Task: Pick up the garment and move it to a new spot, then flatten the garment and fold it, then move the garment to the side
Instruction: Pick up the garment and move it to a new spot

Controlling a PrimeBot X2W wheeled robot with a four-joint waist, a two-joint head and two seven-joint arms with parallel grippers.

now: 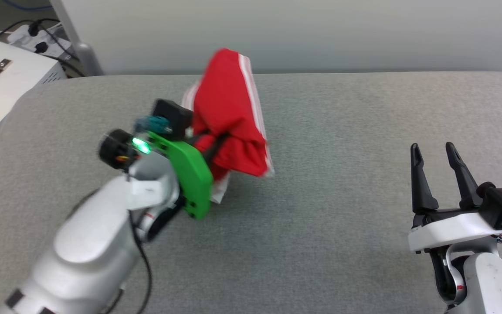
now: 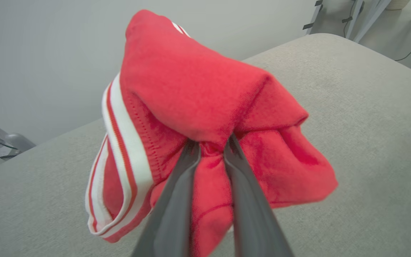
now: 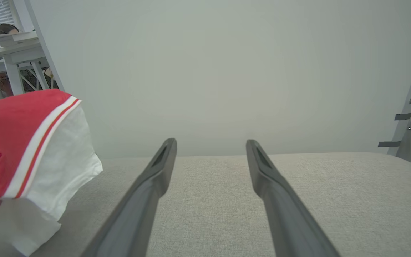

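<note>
Above grey woven surface: bunched red knit garment, pinched by left end effector.

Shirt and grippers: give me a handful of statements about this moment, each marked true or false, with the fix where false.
1. The left gripper is shut on the shirt. True.
2. The shirt lies flat on the grey surface. False: it is bunched up and held up by the left gripper.
3. The right gripper is open and holds nothing. True.
4. The right gripper pinches the shirt too. False: it stands apart from the shirt, off to its right.
5. The shirt's trim is white with a red stripe. True.
</note>
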